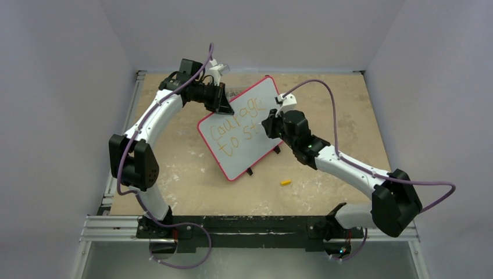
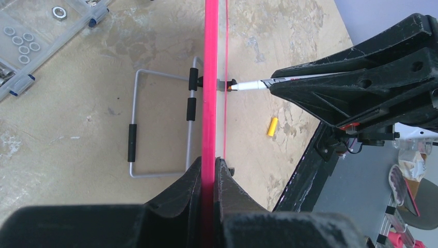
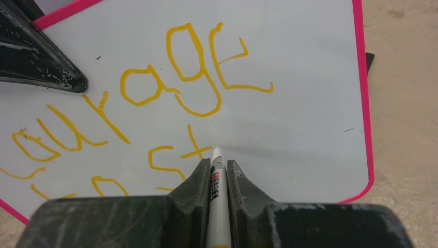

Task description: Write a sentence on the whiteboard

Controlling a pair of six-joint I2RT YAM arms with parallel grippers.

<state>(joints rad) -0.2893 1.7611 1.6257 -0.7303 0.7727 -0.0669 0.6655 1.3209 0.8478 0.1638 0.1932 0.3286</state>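
Note:
The whiteboard (image 1: pixel 250 110) with a red-pink rim stands tilted on edge mid-table. My left gripper (image 1: pixel 222 100) is shut on its upper left rim (image 2: pixel 210 103), seen edge-on in the left wrist view. The sentence (image 3: pixel 155 93) in orange-yellow reads "courage" and, below it, "to st". My right gripper (image 3: pixel 214 168) is shut on a white marker (image 3: pixel 217 186). The marker's tip sits at the board face just right of the "t". The marker also shows in the left wrist view (image 2: pixel 253 86), its tip near the board.
A yellow marker cap (image 1: pixel 285 182) lies on the table in front of the board. A wire stand (image 2: pixel 155 129) lies behind the board. A clear parts box (image 2: pixel 31 36) with nuts and washers sits behind the board near the table's back edge. Grey walls close in on three sides.

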